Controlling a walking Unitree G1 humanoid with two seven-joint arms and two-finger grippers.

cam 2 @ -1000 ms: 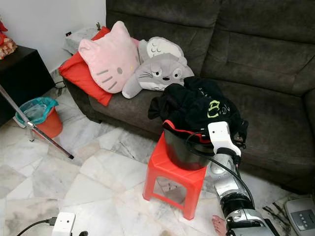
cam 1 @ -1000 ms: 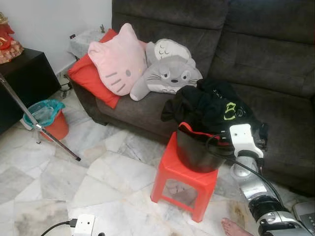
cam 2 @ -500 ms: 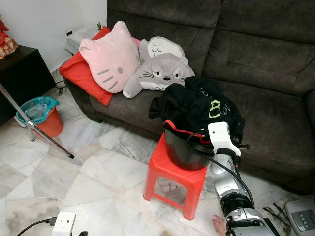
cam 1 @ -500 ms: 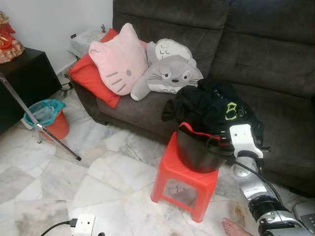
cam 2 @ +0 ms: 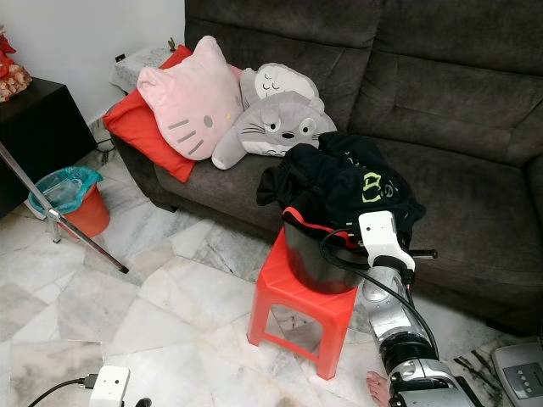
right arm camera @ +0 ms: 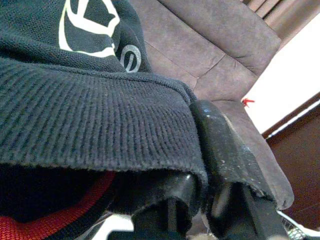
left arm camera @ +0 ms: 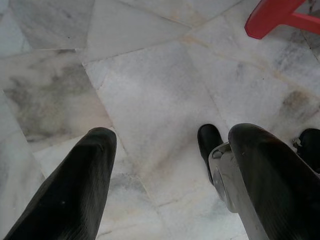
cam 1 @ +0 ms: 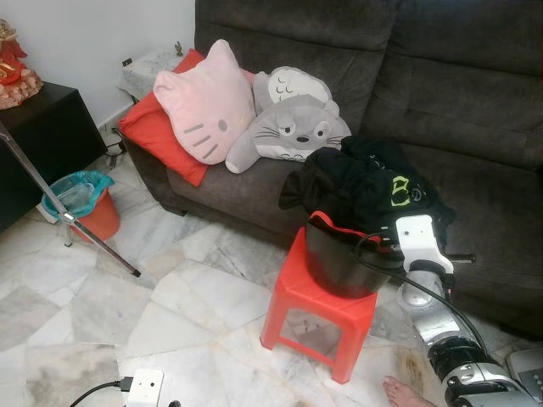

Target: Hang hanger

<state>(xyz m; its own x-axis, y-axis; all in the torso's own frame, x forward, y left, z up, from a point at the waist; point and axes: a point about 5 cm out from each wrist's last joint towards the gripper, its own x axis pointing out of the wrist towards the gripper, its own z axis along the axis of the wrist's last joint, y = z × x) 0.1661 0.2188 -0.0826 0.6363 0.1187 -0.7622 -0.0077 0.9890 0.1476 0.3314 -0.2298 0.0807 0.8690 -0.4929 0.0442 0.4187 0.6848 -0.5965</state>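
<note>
Right gripper [right arm camera: 200, 165]: reached in at the rim of the black bucket [cam 1: 339, 263], which stands on the red stool [cam 1: 318, 301] in front of the dark sofa [cam 1: 475, 93]. In the right wrist view one black finger [right arm camera: 225, 145] lies against the ribbed hem of the black garment [right arm camera: 90, 125], and the cloth folds down between the two fingers, so the fingers are judged pressed together on that hem. The rest of the garment, with its green print, is heaped just beyond the fingertips, over the bucket's far rim and against the sofa seat.

Hanger: none can be made out in any view. If one is buried in the clothing pile it is hidden; its place relative to the fingers cannot be told.

Left gripper [left arm camera: 165, 165]: idle, hanging above the marble floor [left arm camera: 150, 90] with its two fingers spread wide and nothing between them; a corner of the red stool lies well beyond the fingertips.

Progress, as a judgement: early stage. Cloth is gripped at the bucket, but nothing is lifted clear of it. A metal pole [cam 1: 59, 212] leans on the robot's left, well away from both grippers; whether it belongs to a drying stand cannot be told. Still to do: free the item, carry it across, hang it

A person's bare foot [cam 1: 407, 392] rests on the floor near the right arm
</note>
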